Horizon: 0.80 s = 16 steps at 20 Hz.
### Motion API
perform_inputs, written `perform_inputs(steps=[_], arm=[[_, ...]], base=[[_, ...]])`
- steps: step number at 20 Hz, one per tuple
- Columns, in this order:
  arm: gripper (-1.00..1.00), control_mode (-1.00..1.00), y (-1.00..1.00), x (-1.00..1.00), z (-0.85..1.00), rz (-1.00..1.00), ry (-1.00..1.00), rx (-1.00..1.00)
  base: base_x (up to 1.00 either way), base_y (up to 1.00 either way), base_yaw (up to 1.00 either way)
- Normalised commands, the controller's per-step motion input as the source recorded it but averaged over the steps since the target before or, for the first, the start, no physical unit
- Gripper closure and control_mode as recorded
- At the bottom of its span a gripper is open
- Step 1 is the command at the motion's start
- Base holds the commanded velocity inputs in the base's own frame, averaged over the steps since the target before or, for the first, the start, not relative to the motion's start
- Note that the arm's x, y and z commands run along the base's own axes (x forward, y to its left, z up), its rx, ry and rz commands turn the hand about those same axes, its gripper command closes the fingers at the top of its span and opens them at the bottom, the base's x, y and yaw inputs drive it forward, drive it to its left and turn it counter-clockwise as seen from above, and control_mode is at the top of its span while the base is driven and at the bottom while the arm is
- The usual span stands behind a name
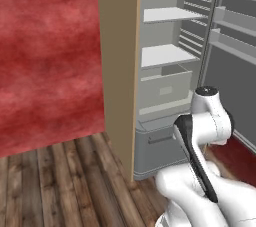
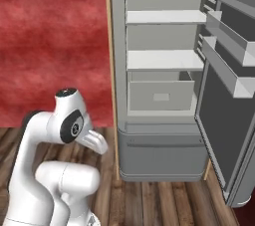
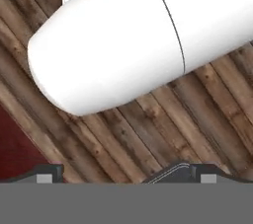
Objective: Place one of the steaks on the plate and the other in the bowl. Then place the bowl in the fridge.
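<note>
The grey fridge (image 1: 165, 56) stands open in front of me, with pale bare shelves (image 2: 164, 60) and a drawer (image 2: 160, 95) inside. Its door (image 2: 224, 110) is swung out to the right, with door racks showing. My arm is folded low before the fridge. In the hand view my gripper (image 3: 127, 172) points down at the wooden floor, open, its fingertips (image 3: 49, 172) far apart with nothing between them. The steaks, the plate and the bowl are out of view.
A tan wood panel (image 1: 120, 71) frames the fridge's left side. A red wall (image 1: 50, 56) runs to the left of it. Dark plank floor (image 1: 60, 186) lies in front. The open door (image 1: 230, 71) bounds the right side.
</note>
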Motion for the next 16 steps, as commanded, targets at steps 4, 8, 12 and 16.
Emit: perform_inputs(steps=[4,8,12,16], arm=[[-1.00,-1.00,0.48,0.04,0.45,0.74,0.45,0.08],[-1.00,-1.00,-0.06,0.13,0.00,0.02,0.39,0.08],[-1.00,-1.00,-0.01,-0.30,0.00,0.00,-0.16,0.02],[-1.00,-1.00,0.00,-0.39,0.00,0.00,-0.30,0.00]], base=[[0.00,0.00,0.00],[0.00,0.00,0.00],[0.00,0.00,0.00],[0.00,0.00,0.00]])
